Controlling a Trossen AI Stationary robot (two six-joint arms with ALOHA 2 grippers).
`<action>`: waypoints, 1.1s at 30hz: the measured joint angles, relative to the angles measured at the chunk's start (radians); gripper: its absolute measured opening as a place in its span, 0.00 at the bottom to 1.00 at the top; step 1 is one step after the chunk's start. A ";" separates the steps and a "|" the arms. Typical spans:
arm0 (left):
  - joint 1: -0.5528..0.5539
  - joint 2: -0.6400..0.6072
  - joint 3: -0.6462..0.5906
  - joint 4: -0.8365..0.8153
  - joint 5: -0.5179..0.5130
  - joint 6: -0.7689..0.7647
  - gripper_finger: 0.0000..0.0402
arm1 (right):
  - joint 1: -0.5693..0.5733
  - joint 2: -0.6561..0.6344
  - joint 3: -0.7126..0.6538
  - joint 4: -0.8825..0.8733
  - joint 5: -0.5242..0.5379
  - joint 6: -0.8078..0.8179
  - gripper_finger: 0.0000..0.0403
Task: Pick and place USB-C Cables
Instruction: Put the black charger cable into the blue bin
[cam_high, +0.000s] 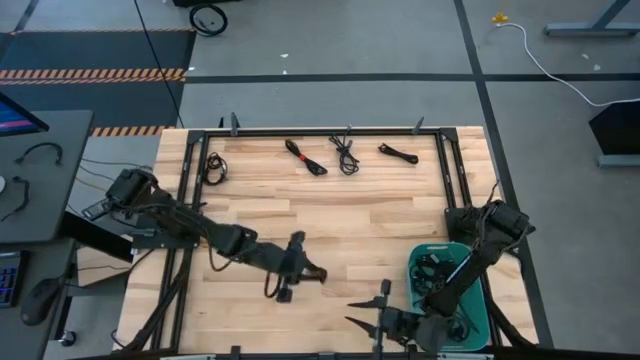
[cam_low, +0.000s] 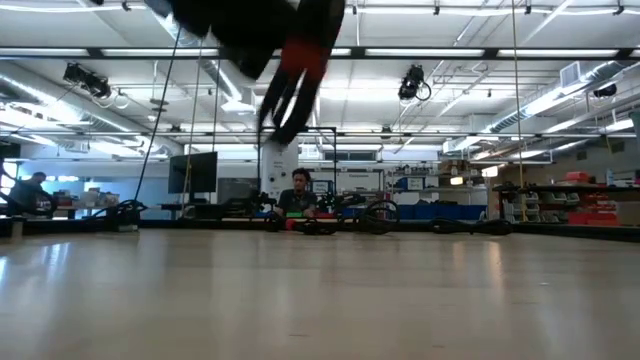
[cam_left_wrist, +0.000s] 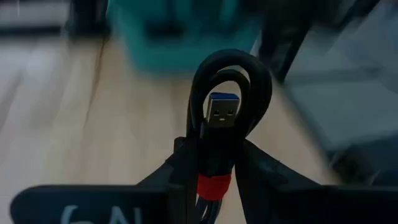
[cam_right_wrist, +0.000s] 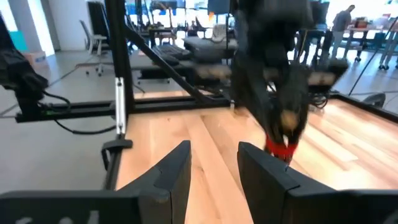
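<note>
Left gripper (cam_high: 296, 262) near table centre, toward the front, clamped on a bundled cable (cam_left_wrist: 219, 134) with a red tie (cam_left_wrist: 214, 185); left wrist view shows the looped cord and a plug end standing up between the fingers; low view shows the bundle hanging clear of the tabletop (cam_high: 330, 215), so it is carried, not resting; right gripper (cam_high: 368, 312) waits at the front edge just beside the teal bin (cam_high: 478, 300), fingers part open with nothing between them

Bin sits at the front right corner and already holds dark coiled cords, count not readable; 4 more cables lie along the far edge: 1 coil (cam_high: 214, 167) at the far left, 1 with red ties (cam_high: 305, 158), 1 loose bundle (cam_high: 345, 153), 1 short one (cam_high: 398, 153)

Step in hand, as I judge it: transport of the held cable toward the bin; next move calls for carrying it right, to the right gripper, then handing it over in front of the bin; the dangling tail could catch on the rim
</note>
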 joint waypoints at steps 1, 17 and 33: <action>-0.010 0.006 0.000 0.070 0.000 0.022 0.22 | -0.011 0.001 0.000 -0.011 -0.006 0.010 0.34; -0.059 0.014 0.000 0.276 -0.045 0.068 0.22 | -0.218 0.001 0.000 -0.033 -0.134 0.024 0.61; -0.063 -0.015 0.002 0.162 -0.044 0.024 0.30 | -0.198 -0.003 -0.001 -0.043 -0.222 0.039 0.11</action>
